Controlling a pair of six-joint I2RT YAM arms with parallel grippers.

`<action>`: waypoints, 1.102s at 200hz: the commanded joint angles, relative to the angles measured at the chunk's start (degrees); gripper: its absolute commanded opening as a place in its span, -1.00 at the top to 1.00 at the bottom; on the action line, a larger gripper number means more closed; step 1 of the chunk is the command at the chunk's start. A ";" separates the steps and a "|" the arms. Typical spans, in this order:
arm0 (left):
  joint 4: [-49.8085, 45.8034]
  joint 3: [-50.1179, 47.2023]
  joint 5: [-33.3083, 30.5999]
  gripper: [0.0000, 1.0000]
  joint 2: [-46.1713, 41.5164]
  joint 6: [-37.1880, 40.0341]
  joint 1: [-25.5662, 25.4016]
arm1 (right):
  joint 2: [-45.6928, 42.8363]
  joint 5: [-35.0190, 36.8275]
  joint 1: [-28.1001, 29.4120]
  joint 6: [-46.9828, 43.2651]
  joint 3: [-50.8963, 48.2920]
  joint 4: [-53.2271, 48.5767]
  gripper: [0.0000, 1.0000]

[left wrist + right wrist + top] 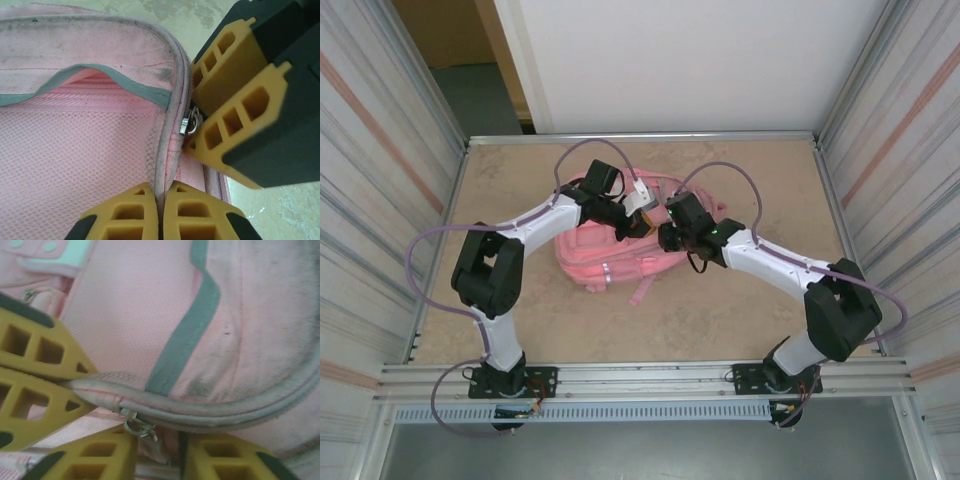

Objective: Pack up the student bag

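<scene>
The pink student bag lies flat in the middle of the table, with both grippers meeting over its middle. My left gripper is shut on the grey piped edge of the bag, and it enters the right wrist view from the left. My right gripper has its jaws drawn in narrow around the pink tab of the zipper pull, just below the piped edge. In the left wrist view, its yellow fingers bracket the metal ring of the pull.
The tan table is fenced by ribbed metal walls on the left and right, and a white panel stands at the back. A loose pink strap trails from the bag toward the near side. Both arms arch over the table's near half.
</scene>
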 commanded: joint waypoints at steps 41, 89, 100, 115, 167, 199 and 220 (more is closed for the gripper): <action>-1.79 -1.67 2.17 1.00 -2.80 12.23 0.16 | -3.02 -4.43 -4.77 -3.07 0.98 -9.36 0.95; -4.39 -3.73 -0.40 1.00 -5.24 29.16 0.16 | -6.76 -22.00 -19.75 -12.26 -1.08 -15.44 1.00; -6.38 -3.94 -0.48 1.00 -5.75 34.02 0.26 | -7.05 -21.91 -21.39 -14.07 -1.32 -15.84 1.00; -8.36 -4.26 -0.40 1.00 -6.19 39.55 1.19 | -7.35 -21.96 -23.15 -16.09 -1.10 -17.10 1.00; 9.55 -3.17 -4.90 0.30 -5.32 16.73 11.89 | -9.58 -34.62 -16.86 -17.24 -3.49 -14.62 1.00; 8.68 -2.91 -12.02 0.13 -9.32 0.37 10.79 | -5.95 -34.31 -6.66 -8.61 -5.04 0.87 1.00; 3.66 -6.23 -18.63 0.12 -13.76 -21.37 11.21 | 0.02 -32.86 -1.92 -5.14 -1.68 7.46 1.00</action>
